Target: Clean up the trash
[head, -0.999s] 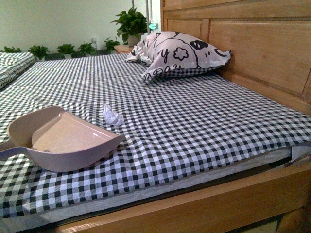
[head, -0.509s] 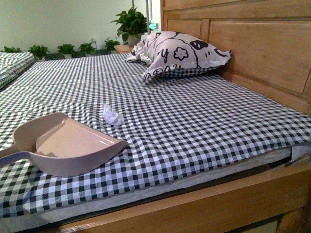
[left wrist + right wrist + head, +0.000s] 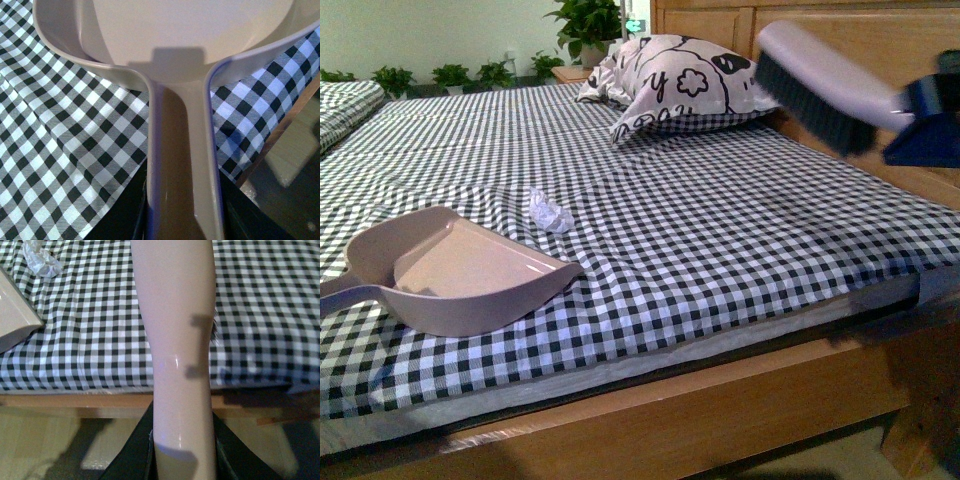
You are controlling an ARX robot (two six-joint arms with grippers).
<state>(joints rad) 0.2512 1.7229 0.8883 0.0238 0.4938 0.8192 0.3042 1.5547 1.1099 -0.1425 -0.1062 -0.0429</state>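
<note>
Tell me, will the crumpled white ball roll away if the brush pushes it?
Probably it tumbles rather than rolls: the trash is a lumpy, crinkled wad, not round. It looks thin and light, so the brush should shift it easily toward the dustpan.

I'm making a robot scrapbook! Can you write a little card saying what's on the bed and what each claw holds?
Place: bed with a checked sheet
Left claw: shut on the dustpan handle; pan rests on the sheet
Trash: small white wad on the sheet, beyond the dustpan's open edge, not touching it
Right claw: shut on the brush handle; brush in the air, bristles facing down
Also there: pillow by the headboard
</note>
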